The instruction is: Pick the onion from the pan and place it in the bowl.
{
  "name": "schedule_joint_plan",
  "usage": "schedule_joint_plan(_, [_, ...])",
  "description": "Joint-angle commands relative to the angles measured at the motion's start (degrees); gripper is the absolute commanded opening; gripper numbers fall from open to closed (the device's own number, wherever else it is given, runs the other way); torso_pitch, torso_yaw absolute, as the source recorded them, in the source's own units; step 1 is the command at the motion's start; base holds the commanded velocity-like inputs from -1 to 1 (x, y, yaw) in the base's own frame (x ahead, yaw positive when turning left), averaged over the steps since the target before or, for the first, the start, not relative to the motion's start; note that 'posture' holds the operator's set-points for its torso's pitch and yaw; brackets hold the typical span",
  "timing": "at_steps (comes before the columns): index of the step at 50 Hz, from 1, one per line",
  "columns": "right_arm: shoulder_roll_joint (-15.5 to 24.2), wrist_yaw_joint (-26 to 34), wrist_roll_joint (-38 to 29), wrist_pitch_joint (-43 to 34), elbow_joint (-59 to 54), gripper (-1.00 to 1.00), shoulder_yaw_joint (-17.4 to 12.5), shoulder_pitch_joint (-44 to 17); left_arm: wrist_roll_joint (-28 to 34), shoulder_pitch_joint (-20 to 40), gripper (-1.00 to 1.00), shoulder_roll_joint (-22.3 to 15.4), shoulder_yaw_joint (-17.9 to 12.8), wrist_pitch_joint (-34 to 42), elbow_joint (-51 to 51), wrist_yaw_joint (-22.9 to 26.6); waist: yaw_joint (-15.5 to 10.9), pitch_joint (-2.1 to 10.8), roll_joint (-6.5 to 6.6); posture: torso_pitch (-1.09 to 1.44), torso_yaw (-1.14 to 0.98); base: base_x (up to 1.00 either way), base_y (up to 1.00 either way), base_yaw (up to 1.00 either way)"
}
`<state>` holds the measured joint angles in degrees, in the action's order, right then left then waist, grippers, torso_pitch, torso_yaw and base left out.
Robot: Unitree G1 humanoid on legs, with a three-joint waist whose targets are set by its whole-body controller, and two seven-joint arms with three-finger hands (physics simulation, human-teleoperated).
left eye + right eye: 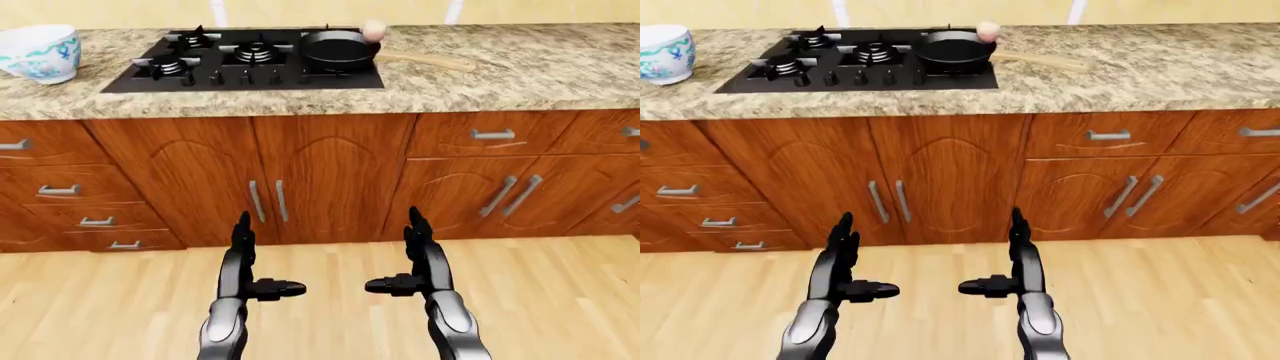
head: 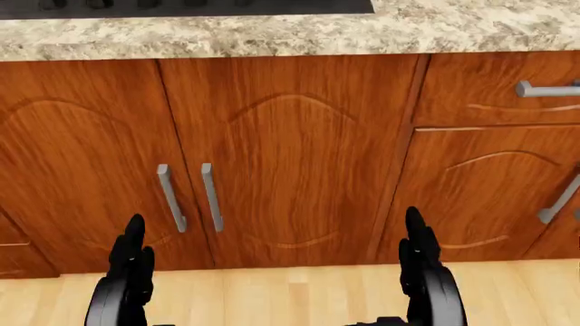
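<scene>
Speckled granite bench (image 1: 520,67): round black pan (image 1: 338,49), pale onion (image 1: 374,30) at its far rim; glazed bowl (image 1: 40,52) cut off at left edge. Left hand (image 1: 245,259) and right hand (image 1: 420,255) spread, empty.

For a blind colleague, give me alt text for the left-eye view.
Both open robot hands, left and right, hover over wood floor facing cabinets. On the counter above: a bowl at left, and a pan on the stove with an onion at its rim.

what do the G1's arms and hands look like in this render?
Both the left hand and right hand are glossy black, with three slim segmented fingers each. The forearms are rounded shells in silver-grey with black joints. No cables, markings or sleeves show.
</scene>
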<state>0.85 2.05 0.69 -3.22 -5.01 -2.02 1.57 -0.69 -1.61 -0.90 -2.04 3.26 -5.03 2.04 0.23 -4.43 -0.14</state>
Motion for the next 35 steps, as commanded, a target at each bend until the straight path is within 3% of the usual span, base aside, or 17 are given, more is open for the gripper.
schedule_joint_plan(1, [-0.83,-1.35,1.05,-1.92,7.75,1.0,0.25,-1.25,0.64,0.24,1.0,-0.05,0.68,-3.25,7.48,-0.02,0.12,0.05,-0.45,0.0,0.0,0.0,0.0,0.0])
schedule_joint_plan(3, [-0.65,-1.16,0.04,-1.9,8.52,1.0,1.43,-0.25,0.92,0.18,1.0,-0.11,0.51,-3.19,7.5,-0.03,-0.57,3.57,-0.12,0.0,0.0,0.0,0.0,0.0])
schedule_joint_plan(4, [-0.78,-0.96,0.52,-1.43,9.37,1.0,1.44,0.38,0.75,0.14,1.0,-0.07,0.44,-2.85,7.61,0.12,-0.56,2.91,-0.1,0.0,0.0,0.0,0.0,0.0])
schedule_joint_plan(5, [-0.75,-0.53,0.8,-1.28,9.49,1.0,1.58,0.7,0.61,0.02,1.0,-0.01,0.43,-2.57,7.92,0.23,-0.49,1.02,-0.49,0.0,0.0,0.0,0.0,0.0])
schedule_joint_plan(7, [-0.47,-1.36,-1.13,-0.11,8.97,1.0,1.86,0.5,0.53,-0.13,1.0,0.02,0.34,-2.05,8.64,0.21,-0.56,3.96,-0.4,0.0,0.0,0.0,0.0,0.0])
schedule_joint_plan(8, [-0.54,-1.45,-1.17,0.12,8.15,1.0,1.75,0.29,0.49,-0.04,1.0,0.04,0.25,-2.06,8.5,0.13,-0.55,4.27,-0.36,0.0,0.0,0.0,0.0,0.0])
schedule_joint_plan(27, [-0.38,-0.75,-3.96,0.98,6.29,1.0,2.06,0.31,-0.46,1.61,1.0,-0.11,-0.46,-2.03,5.38,-0.4,-0.43,5.11,-0.11,0.0,0.0,0.0,0.0,0.0])
schedule_joint_plan(28, [-0.59,-0.71,-2.6,-0.34,6.75,1.0,1.4,-0.31,-0.36,2.14,1.0,-0.15,-0.39,-1.1,5.68,-0.63,-0.45,5.07,-0.11,0.0,0.0,0.0,0.0,0.0])
schedule_joint_plan(31, [0.71,-3.16,-1.33,-10.19,9.28,1.0,-1.66,-7.38,-1.8,7.98,1.0,-1.56,-1.12,13.21,13.52,0.18,-0.42,5.34,-0.04,0.0,0.0,0.0,0.0,0.0])
schedule_joint_plan(35, [3.25,-2.46,2.35,-17.47,8.38,1.0,-3.79,-15.04,-5.21,17.35,1.0,-2.71,-3.5,20.41,10.56,-0.37,-0.47,5.07,-0.15,0.0,0.0,0.0,0.0,0.0])
